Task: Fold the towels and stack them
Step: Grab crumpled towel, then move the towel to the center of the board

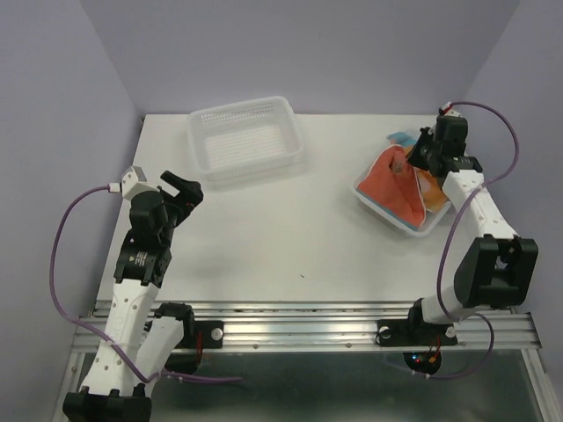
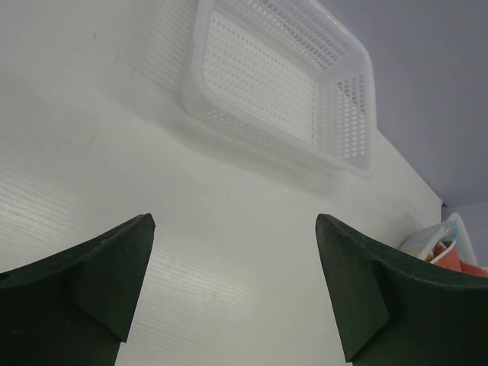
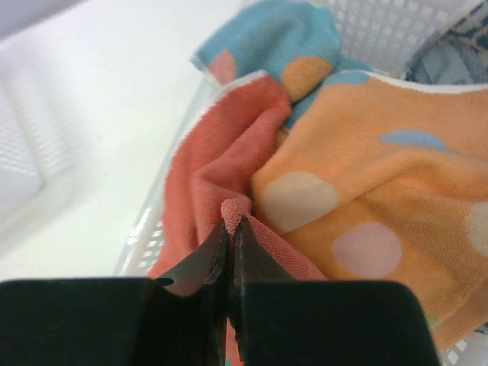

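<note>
where right end effector pinches, red-orange towel bunches

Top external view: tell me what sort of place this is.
Likely a robot test cell: a white table boxed in by plain lavender walls, the left arm and right arm bolted to a metal rail at its near edge, and a white perforated basket holding a red-orange towel.
</note>
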{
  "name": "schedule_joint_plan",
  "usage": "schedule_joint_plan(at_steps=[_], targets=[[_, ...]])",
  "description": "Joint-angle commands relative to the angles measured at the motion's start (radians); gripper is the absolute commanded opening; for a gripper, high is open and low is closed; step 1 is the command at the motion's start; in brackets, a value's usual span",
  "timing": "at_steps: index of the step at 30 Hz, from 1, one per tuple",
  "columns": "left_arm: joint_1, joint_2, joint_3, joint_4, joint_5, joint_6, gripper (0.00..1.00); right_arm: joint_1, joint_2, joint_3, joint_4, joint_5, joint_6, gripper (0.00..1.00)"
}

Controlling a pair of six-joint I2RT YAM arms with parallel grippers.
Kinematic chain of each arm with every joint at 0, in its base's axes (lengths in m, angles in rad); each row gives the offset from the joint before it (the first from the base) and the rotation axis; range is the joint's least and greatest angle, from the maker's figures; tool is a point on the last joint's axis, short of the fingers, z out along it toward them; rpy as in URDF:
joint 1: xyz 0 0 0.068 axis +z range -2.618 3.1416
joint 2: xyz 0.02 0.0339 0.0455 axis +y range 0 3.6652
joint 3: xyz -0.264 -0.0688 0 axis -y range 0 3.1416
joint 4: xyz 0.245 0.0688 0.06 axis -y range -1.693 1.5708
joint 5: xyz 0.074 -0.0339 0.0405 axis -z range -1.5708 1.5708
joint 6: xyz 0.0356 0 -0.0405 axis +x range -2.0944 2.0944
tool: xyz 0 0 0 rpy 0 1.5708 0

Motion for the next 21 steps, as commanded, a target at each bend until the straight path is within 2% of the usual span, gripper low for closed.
schedule_joint_plan(at_steps=[1,6,9,16,18,19,21], targets=[[0.004,-0.018,0.049,0.015,-0.008,-0.004,0.99,-0.005,-0.192,0.134,0.028,-0.162,0.013,0.01],[0.004,-0.026,0.055,0.029,0.030,-0.010,0.99,0.053,-0.278,0.265,-0.069,-0.314,0.029,0.01],[0.004,-0.032,0.064,0.027,0.055,0.003,0.99,0.179,-0.309,0.347,-0.086,-0.368,0.037,0.01],[0.004,-0.067,0.084,0.021,0.091,0.007,0.99,0.339,-0.199,0.639,-0.169,-0.471,0.078,0.01],[0.004,-0.080,0.090,0.007,0.093,0.009,0.99,0.461,-0.174,0.661,-0.146,-0.471,0.107,0.01],[0.004,-0.087,0.093,0.003,0.095,0.007,0.99,0.462,-0.171,0.661,-0.134,-0.463,0.121,0.01],[0.004,-0.098,0.105,-0.020,0.093,0.006,0.99,0.575,-0.174,0.624,-0.100,-0.430,0.146,0.01]])
